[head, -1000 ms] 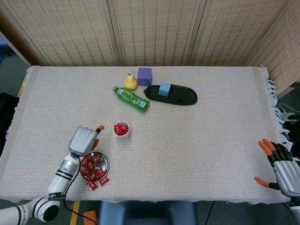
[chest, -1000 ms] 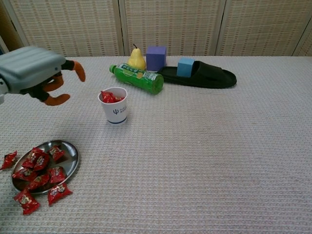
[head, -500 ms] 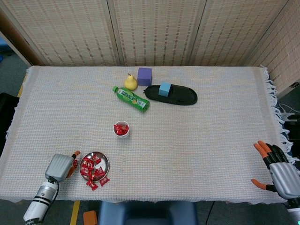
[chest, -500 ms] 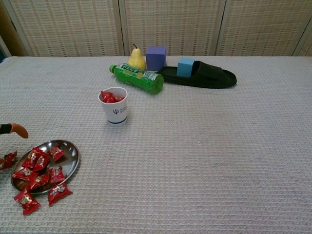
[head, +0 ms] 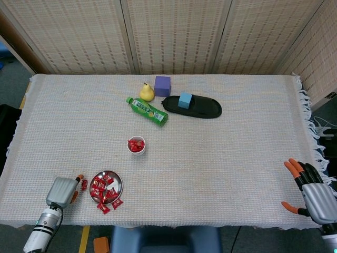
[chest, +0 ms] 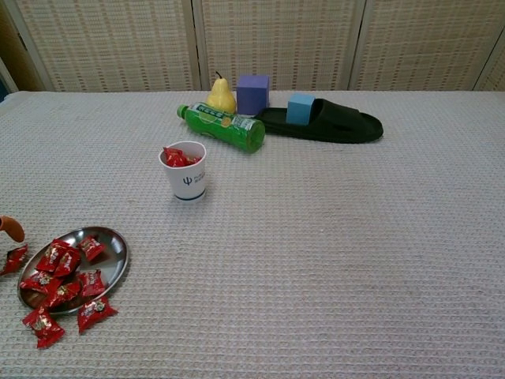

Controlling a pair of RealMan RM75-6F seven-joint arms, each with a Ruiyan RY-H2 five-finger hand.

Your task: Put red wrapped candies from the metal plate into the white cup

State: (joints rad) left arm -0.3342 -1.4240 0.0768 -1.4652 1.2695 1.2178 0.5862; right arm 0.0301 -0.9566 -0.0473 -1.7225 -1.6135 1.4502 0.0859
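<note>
The white cup [head: 136, 145] [chest: 185, 172] stands mid-table with red candies inside. Toward the front left sits the metal plate [head: 117, 178] [chest: 115, 251], holding several red wrapped candies [head: 102, 190] [chest: 59, 264]. A few more candies lie on the cloth around it, one [head: 83, 184] [chest: 12, 259] just to its left. My left hand [head: 62, 191] is low beside that candy, left of the plate, fingertips apart and nothing seen in it; the chest view catches only one orange fingertip [chest: 9, 227]. My right hand [head: 313, 195] hovers at the front right edge with fingers spread, empty.
At the back lie a green bottle [head: 147, 110] on its side, a yellow pear [head: 147, 92], a purple block [head: 162, 85] and a black slipper [head: 192, 107] carrying a blue cube [head: 185, 99]. A woven cloth covers the table, fringed at the right edge.
My left hand drew back from beside the cup, toward the front left, and now sits low beside the plate. The right hand barely shifted.
</note>
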